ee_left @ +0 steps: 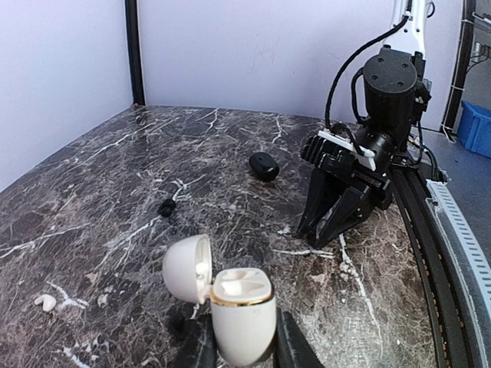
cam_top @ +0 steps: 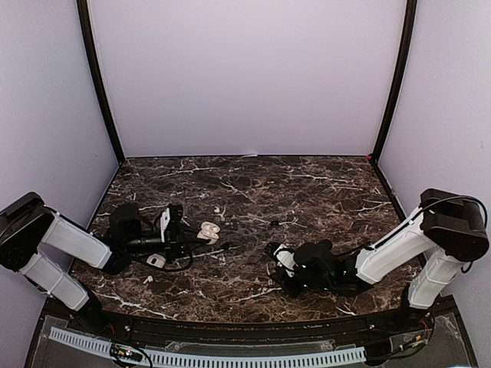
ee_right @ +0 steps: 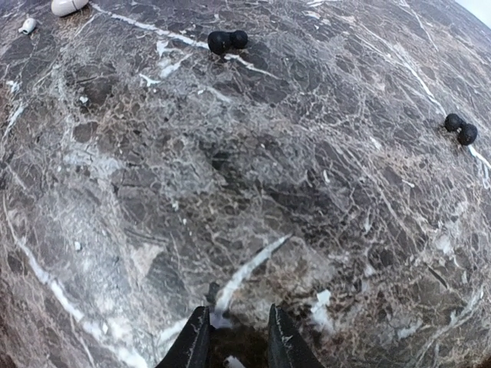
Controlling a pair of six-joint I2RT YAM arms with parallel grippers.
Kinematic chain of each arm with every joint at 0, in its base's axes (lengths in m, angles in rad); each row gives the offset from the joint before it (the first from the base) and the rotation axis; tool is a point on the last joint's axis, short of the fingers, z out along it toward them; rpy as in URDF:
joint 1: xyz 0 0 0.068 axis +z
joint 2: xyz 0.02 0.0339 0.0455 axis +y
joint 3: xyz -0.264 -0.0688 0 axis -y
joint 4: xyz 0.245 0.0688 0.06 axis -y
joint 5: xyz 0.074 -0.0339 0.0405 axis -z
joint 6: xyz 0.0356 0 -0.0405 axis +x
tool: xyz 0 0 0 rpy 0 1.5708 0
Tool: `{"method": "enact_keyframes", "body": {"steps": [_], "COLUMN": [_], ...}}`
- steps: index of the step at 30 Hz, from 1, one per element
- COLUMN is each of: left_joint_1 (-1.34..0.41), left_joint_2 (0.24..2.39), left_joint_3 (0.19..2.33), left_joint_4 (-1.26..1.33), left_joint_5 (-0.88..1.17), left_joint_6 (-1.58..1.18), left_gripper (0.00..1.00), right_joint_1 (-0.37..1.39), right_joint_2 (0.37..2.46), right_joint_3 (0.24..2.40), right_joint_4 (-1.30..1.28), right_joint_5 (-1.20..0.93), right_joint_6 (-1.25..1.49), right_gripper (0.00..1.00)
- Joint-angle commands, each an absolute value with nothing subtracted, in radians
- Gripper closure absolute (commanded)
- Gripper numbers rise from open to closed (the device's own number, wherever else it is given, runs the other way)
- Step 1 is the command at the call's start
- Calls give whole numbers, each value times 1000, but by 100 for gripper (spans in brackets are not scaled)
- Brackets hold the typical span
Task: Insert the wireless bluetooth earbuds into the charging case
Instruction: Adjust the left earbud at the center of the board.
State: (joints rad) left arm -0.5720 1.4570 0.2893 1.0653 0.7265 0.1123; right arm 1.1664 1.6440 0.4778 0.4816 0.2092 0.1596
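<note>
My left gripper is shut on the body of a white charging case. The case stands upright with its lid swung open to the left and its two sockets showing. In the top view the left gripper lies at left centre with the case at its tips. My right gripper points down at the marble, jaws a narrow gap apart with only dark shadow between them; it also shows in the top view. Black earbuds and a white earbud lie loose on the marble.
A black case lies beyond the right gripper. A second white case lies near the left arm, with a white earbud beside it. Another white earbud lies farther back. White walls enclose the marble table.
</note>
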Motion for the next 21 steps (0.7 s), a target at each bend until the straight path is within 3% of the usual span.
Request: {"method": "enact_keyframes", "body": {"steps": [1, 13, 17, 21], "left_joint_1": [-547, -521, -522, -521], "left_joint_2": [1413, 1360, 1355, 1359], "left_joint_3": [261, 228, 226, 232], "left_joint_4": [1092, 1098, 1095, 1090], "left_joint_5": [700, 670, 670, 685], "left_joint_6": [101, 94, 95, 94], "left_gripper": [88, 88, 88, 87], "right_joint_1": [1180, 1180, 1180, 1179], "right_joint_2": [1740, 1922, 1869, 1791], "right_joint_3": [518, 757, 738, 707], "right_joint_4": [444, 483, 498, 497], "right_joint_5": [238, 346, 337, 304], "right_joint_6": [176, 132, 105, 78], "right_gripper": [75, 72, 62, 40]}}
